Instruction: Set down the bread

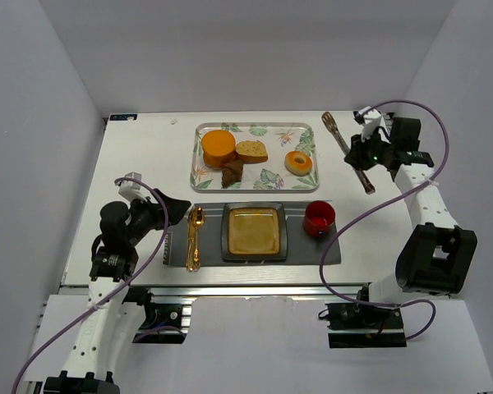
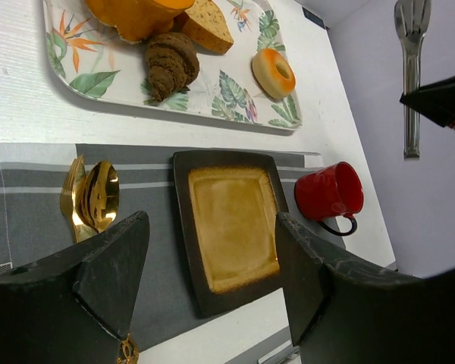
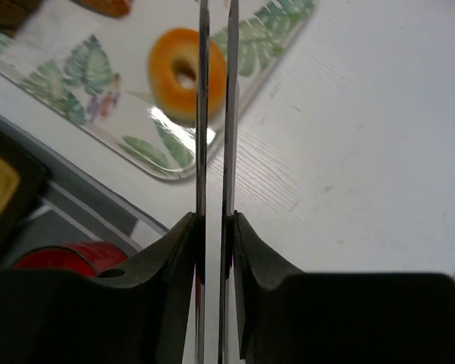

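One light, crumbly bread (image 1: 251, 151), twelve o'clock of the plate (image 1: 227, 231), likely wants gentle crust-edge pinching by tongs (image 3: 202, 91) the right gripper (image 3: 214, 224) clamps; left gripper (image 2: 212, 220) gapes.

The left wrist view's top edge cuts off the bread (image 2: 205, 23) and most of the orange lump (image 2: 136, 11) beside it. The tray (image 2: 212, 98) runs out at the top. The handles of the gold fork and spoon (image 2: 95, 197) vanish behind a finger of the left tool (image 2: 212, 224). In the right wrist view, the tongs (image 3: 231, 114) pinched in the right tool (image 3: 214, 224) leave the frame at top and bottom and cover the right side of the doughnut (image 3: 171, 68). The red mug (image 3: 61, 256) sits mostly behind a finger. A blurred brown sliver (image 3: 102, 6) at the top is too little to name.
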`<state>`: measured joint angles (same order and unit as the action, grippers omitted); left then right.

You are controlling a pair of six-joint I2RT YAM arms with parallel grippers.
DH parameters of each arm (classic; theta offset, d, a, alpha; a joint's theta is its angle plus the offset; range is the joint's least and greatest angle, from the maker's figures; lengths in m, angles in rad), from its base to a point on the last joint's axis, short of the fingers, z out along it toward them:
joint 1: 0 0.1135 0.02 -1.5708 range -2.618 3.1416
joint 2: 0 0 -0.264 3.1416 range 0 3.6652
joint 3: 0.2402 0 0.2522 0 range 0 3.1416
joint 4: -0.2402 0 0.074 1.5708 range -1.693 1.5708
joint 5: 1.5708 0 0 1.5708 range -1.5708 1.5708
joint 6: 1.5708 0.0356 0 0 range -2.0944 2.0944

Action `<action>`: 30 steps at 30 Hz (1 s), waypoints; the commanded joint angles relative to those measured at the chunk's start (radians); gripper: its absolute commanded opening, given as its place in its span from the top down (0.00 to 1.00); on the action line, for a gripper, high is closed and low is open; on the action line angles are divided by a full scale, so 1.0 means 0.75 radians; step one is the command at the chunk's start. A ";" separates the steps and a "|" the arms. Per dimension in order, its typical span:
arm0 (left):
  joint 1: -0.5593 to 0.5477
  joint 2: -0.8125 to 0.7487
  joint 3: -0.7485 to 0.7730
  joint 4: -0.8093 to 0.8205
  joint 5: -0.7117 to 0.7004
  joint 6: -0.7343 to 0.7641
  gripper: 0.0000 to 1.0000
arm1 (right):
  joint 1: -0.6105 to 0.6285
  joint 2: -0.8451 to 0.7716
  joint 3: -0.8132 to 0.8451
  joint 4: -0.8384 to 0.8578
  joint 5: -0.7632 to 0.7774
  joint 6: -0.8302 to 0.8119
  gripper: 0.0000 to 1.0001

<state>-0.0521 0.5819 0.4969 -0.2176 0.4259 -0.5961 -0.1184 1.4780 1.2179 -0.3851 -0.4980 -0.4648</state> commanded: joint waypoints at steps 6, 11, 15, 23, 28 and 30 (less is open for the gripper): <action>0.004 -0.062 0.029 -0.068 -0.036 -0.007 0.24 | 0.152 0.083 0.211 -0.022 -0.076 0.164 0.67; 0.004 -0.078 0.027 -0.080 -0.044 -0.013 0.24 | 0.227 0.115 0.254 -0.031 -0.066 0.166 0.61; 0.004 -0.081 0.029 -0.084 -0.046 -0.013 0.24 | 0.252 0.122 0.260 -0.029 -0.062 0.168 0.58; 0.004 -0.083 0.025 -0.076 -0.046 -0.021 0.24 | 0.272 0.142 0.286 -0.033 -0.042 0.160 0.55; 0.004 -0.076 0.025 -0.074 -0.048 -0.023 0.24 | 0.287 0.167 0.317 -0.063 -0.009 0.119 0.51; 0.004 -0.076 0.025 -0.072 -0.048 -0.023 0.24 | 0.299 0.181 0.335 -0.096 0.005 0.102 0.50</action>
<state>-0.0521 0.5327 0.4969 -0.2775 0.4000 -0.6106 0.0917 1.6047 1.4075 -0.4313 -0.5083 -0.3599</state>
